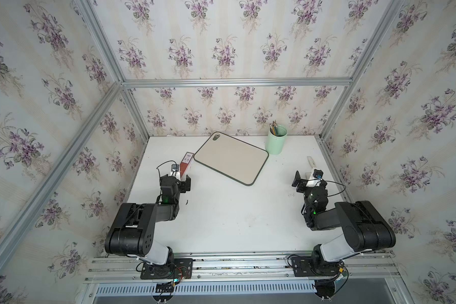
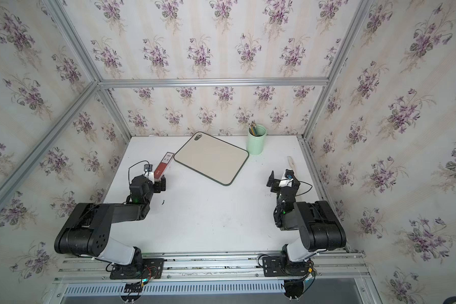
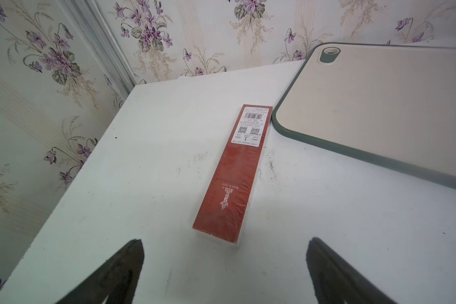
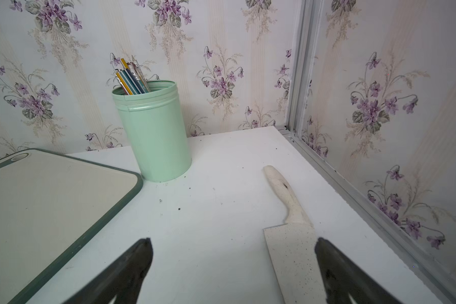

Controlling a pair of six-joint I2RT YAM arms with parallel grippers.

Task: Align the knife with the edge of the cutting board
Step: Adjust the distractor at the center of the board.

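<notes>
Over the bench, both top views: cutting board (image 1: pixel 231 158) lies skewed on the bench (image 1: pixel 234 215), its handle-hole corner toward the back wall. The knife (image 1: pixel 311 161) lies well apart from it, near the right frame rail, and only its handle shows past my arm.
Right claw, top views: right claw (image 1: pixel 307 179) hovers over the blade end, spread wide and gripping nothing. I judge it waits there because the knife is on its side of the bench.
Left claw, top views: left claw (image 1: pixel 180 180) sits at the near end of a red box (image 1: pixel 187 163), also spread wide and empty.
Left wrist view: the red box (image 3: pixel 237 171) runs lengthwise away from my tips, its far corner just beside the board's corner. No knife shows here, so I judge this arm idle for now.
Right wrist view: the knife (image 4: pixel 290 252) lies flat, handle toward the back wall, with one blade edge passing behind a finger (image 4: pixel 334 265). A mint cup (image 4: pixel 156 131) of pencils stands just beside a board corner.
Alignment: not yet done. The knife is neither near nor parallel to a board edge.
Handling guess: the flat blade gives little to pinch, so the handle looks the safer hold.
</notes>
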